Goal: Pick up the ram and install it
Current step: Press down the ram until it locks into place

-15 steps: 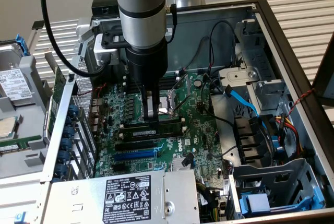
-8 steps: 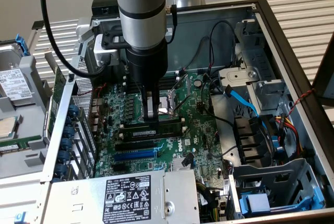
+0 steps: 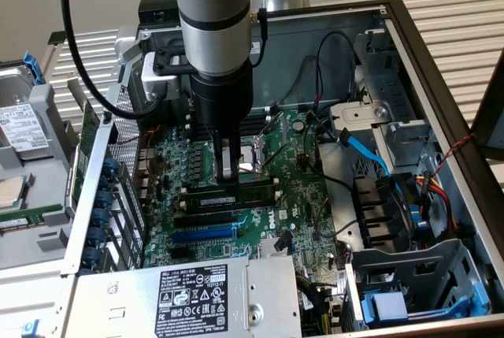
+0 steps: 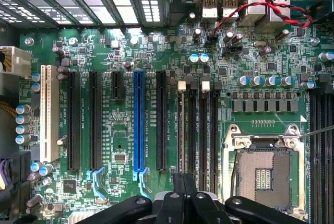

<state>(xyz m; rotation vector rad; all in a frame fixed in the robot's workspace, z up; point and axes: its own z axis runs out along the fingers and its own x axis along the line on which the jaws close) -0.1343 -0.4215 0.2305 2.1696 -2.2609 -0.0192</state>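
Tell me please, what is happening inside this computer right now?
A robot arm reaches down into an open computer case. Its gripper stands over the motherboard, right at the ram, a long stick that lies along a memory slot beside the CPU socket. The fingers meet the stick's top edge. Whether the stick is fully seated cannot be told.

dk green ram (image 3: 236, 194), black slot (image 4: 138, 122)

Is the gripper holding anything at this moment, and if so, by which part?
The gripper is down on the ram, standing edge-up on the motherboard, at about mid-length along its top edge; whether it grips cannot be told.
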